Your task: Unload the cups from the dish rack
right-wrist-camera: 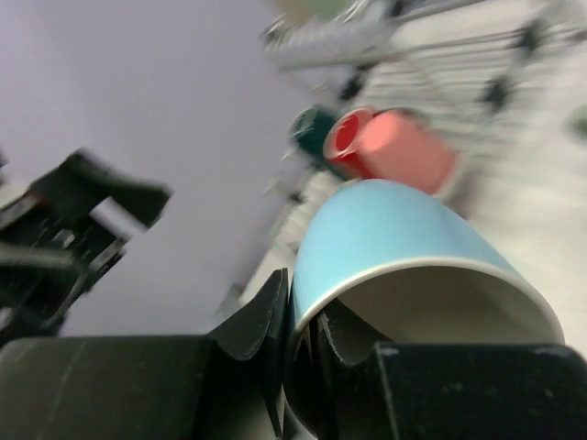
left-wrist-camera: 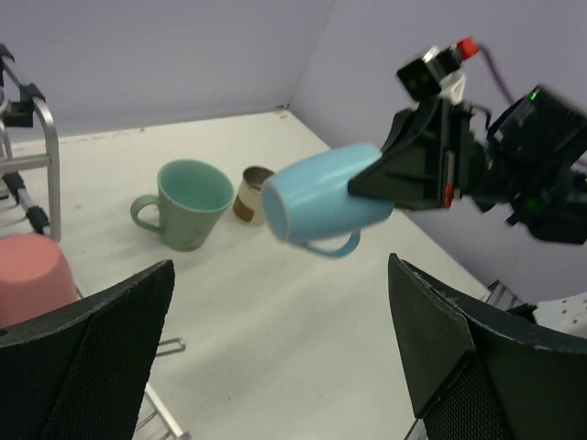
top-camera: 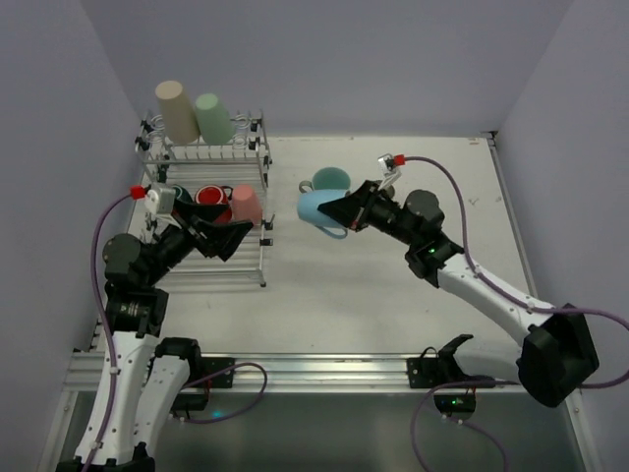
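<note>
My right gripper is clamped on the rim of the blue mug, one finger outside the wall and the other inside. I hold it on its side off the table, mouth away from my wrist toward the rack, handle hanging underneath. Just beyond the mug, on the far side from my bases, the green mug stands upright on the table with the small brown cup close beside it; both are apart from what I hold. My left gripper is spread wide with nothing between its fingers, and it sits over the near right part of the rack, pointing across at the blue mug. Only bare table lies between the two grippers. Right beside my left fingers, the pink cup rests upside down at the rack's right edge. The red cup lies next to it, and the dark green cup is one place further along; the right wrist view is too blurred to say how that one sits. On the raised back tier, well past my left gripper, the beige cup and the mint cup stand upside down side by side.
</note>
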`<move>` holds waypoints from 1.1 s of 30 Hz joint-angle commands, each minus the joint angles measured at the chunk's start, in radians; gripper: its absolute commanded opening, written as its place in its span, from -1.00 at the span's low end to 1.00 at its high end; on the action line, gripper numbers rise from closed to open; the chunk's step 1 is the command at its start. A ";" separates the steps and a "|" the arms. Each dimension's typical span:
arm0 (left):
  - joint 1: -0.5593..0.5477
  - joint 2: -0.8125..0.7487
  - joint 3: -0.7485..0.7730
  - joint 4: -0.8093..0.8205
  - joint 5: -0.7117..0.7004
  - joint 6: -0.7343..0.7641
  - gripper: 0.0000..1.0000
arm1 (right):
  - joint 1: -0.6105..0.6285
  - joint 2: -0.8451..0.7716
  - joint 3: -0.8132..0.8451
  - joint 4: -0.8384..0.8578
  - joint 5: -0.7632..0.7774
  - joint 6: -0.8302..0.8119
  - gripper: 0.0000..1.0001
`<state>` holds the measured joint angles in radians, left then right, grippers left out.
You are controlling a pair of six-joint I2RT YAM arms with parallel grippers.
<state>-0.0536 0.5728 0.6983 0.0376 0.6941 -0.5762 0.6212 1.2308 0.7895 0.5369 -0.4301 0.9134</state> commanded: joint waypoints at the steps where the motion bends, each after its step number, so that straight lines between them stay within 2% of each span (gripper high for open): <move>1: -0.023 -0.011 0.004 -0.165 0.005 0.172 1.00 | -0.127 -0.135 0.153 -0.356 0.157 -0.213 -1.00; 2: -0.035 -0.016 -0.008 -0.186 -0.007 0.186 1.00 | -0.179 -0.137 0.193 -0.528 0.203 -0.311 -1.00; 5: -0.089 -0.037 -0.055 -0.208 -0.048 0.242 1.00 | -0.280 -0.081 0.364 -0.806 0.402 -0.462 -1.00; 6: -0.113 -0.044 -0.065 -0.214 -0.083 0.254 1.00 | -0.297 -0.058 0.434 -0.852 0.462 -0.499 -1.00; 7: -0.124 -0.048 -0.084 -0.219 -0.099 0.272 1.00 | -0.313 -0.032 0.468 -0.889 0.591 -0.531 -1.00; 10: -0.173 -0.062 -0.074 -0.260 -0.148 0.298 1.00 | -0.392 0.106 0.612 -1.026 0.724 -0.639 -1.00; 13: -0.218 -0.071 -0.075 -0.269 -0.186 0.303 1.00 | -0.478 0.243 0.727 -1.095 0.631 -0.657 -1.00; 18: -0.271 -0.079 -0.077 -0.317 -0.257 0.309 1.00 | -0.488 0.470 0.820 -1.141 0.570 -0.709 -1.00; 24: -0.299 -0.076 -0.074 -0.337 -0.303 0.303 1.00 | -0.494 0.601 0.893 -1.181 0.570 -0.728 -1.00; 33: -0.302 -0.059 -0.074 -0.347 -0.357 0.292 1.00 | -0.499 0.708 0.887 -1.166 0.519 -0.729 -1.00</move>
<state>-0.3496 0.5026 0.6189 -0.2955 0.3775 -0.2920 0.1272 1.9270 1.6062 -0.6582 0.1226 0.2157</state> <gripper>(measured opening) 0.997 0.148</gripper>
